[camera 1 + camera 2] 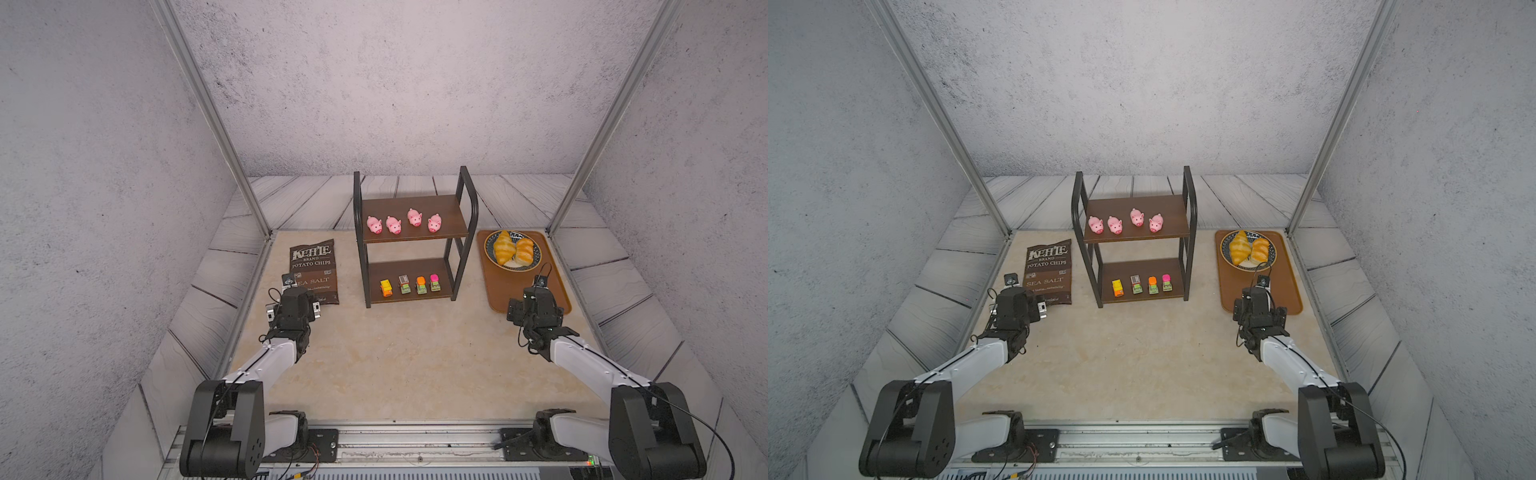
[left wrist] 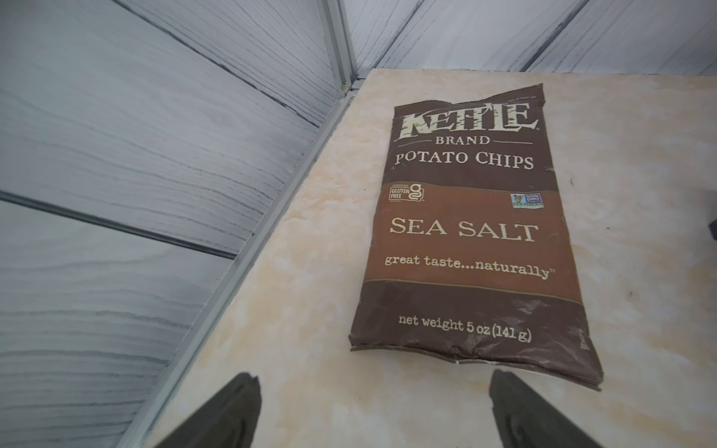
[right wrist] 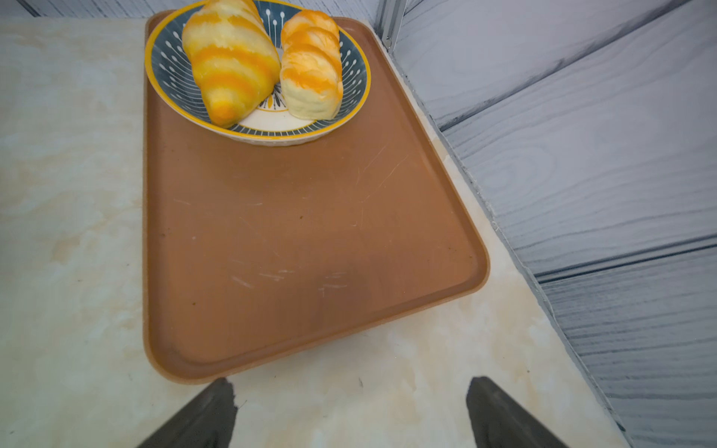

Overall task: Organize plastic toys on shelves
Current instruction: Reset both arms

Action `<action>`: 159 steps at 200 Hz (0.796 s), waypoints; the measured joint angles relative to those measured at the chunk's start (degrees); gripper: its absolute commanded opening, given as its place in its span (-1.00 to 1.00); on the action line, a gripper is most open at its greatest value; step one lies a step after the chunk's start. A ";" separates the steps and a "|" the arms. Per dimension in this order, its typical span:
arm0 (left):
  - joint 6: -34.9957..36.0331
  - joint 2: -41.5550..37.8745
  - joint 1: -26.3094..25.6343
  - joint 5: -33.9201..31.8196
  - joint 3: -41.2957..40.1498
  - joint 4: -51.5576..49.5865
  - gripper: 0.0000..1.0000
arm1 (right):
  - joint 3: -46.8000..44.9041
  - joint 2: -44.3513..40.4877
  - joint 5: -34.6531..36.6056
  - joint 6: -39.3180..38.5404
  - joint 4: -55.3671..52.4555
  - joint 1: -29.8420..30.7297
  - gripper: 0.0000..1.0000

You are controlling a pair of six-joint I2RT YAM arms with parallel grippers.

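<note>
My left arm (image 1: 266,361) and right arm (image 1: 582,353) both stretch forward, well apart, wrists tipped downward. My left gripper (image 2: 374,382) has its jaws spread wide, holding nothing. My right gripper (image 3: 353,384) is likewise spread wide and empty.

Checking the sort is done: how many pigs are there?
4, all on the top shelf: left pig, second pig, third pig set slightly back, right pig. None appears hidden.

Pigs (image 1: 393,225) on upper shelf (image 1: 395,205), trucks (image 1: 405,285) on lower shelf (image 1: 399,268); chip bag (image 1: 312,266) left, tray (image 1: 502,282) right.
</note>
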 measured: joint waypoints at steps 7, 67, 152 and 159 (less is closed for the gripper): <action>0.37 0.13 0.48 1.75 -1.03 2.03 0.96 | -0.61 0.72 -0.55 -0.07 2.19 -0.39 0.97; 4.02 4.66 2.40 11.58 -4.44 18.01 0.97 | -4.83 5.53 -7.32 -1.84 20.76 -4.04 0.99; 5.57 16.22 3.78 18.99 -2.34 24.74 0.97 | -9.88 17.90 -10.69 -5.09 43.41 -4.79 0.99; 5.62 16.15 3.78 19.19 -2.19 25.14 0.97 | -8.72 17.90 -10.80 -5.14 42.40 -4.79 0.99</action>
